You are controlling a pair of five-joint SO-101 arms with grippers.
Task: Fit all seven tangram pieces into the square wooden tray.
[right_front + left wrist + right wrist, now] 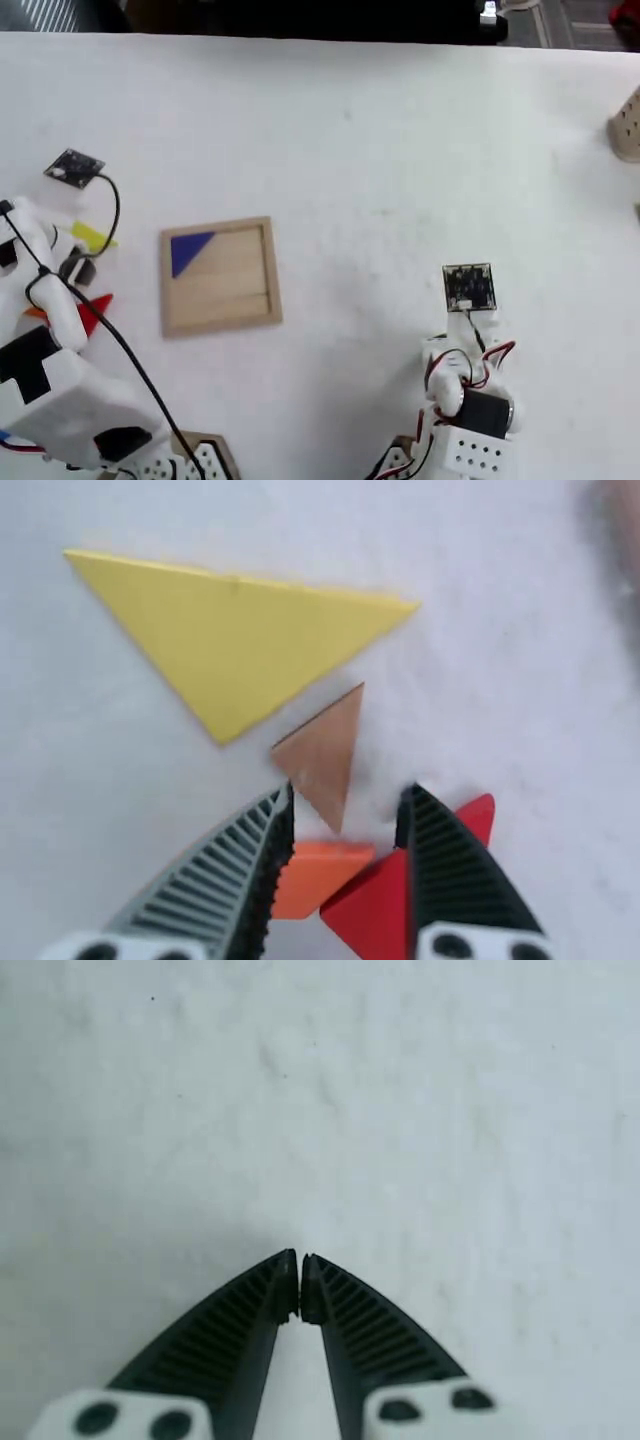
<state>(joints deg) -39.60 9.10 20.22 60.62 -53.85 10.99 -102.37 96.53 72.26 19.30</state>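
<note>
The square wooden tray (222, 305) lies left of the table's middle, with a blue triangle (188, 250) in its far-left corner. My left arm (50, 300) stands to the left of the tray, over a cluster of loose pieces. My left gripper (348, 805) is open just above the table. The tip of a small brown triangle (322, 755) lies between its fingertips. Beyond the brown triangle lies a large yellow triangle (235, 640). An orange piece (315, 875) and a red triangle (372, 908) lie under the fingers. My right gripper (300, 1268) is shut on nothing over bare table.
My right arm (465, 400) sits near the front edge, right of the tray, with its camera board (468, 287) on top. A yellow piece (90, 237) and a red piece (95, 310) peek out beside the left arm. A pegged wooden object (626, 125) stands at the far right edge.
</note>
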